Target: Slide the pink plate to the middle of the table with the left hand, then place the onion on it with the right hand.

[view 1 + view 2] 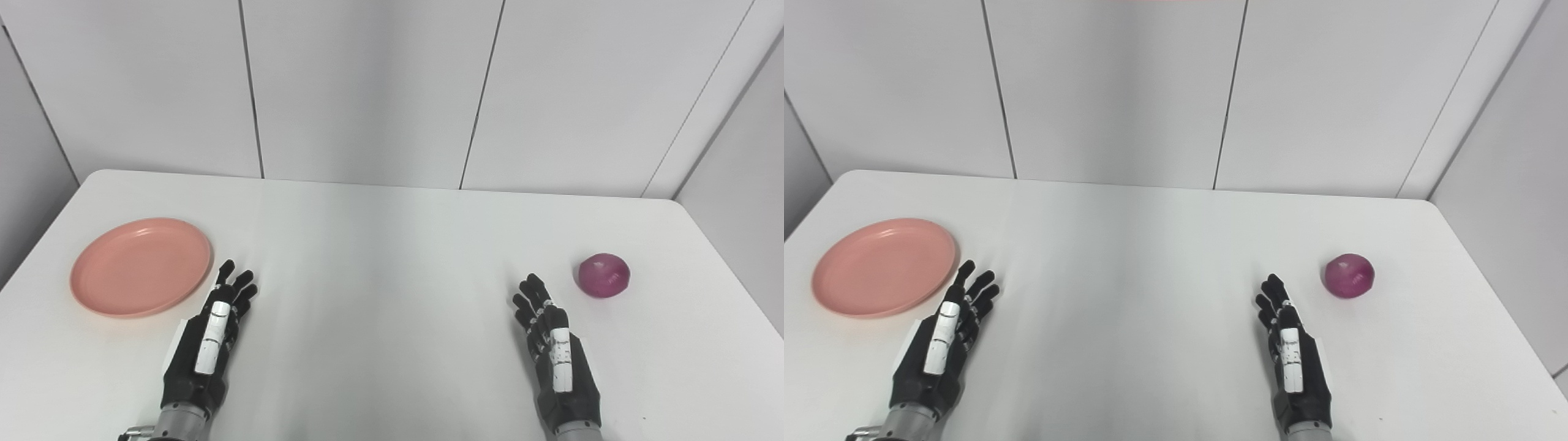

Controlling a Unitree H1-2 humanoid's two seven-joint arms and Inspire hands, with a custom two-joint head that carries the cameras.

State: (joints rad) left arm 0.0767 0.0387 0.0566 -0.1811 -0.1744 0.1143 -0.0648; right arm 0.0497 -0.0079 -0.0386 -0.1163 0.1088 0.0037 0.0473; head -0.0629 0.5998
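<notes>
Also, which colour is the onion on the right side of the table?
The onion is purple-red with faint lighter streaks; it shows best in the left eye view.

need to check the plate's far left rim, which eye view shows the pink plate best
The left eye view. The pink plate sits further in from the picture's left edge there, with bare table all around its rim. The right eye view shows the whole plate too, but nearer the picture's left edge. The left hand is beside it, not touching.
</notes>
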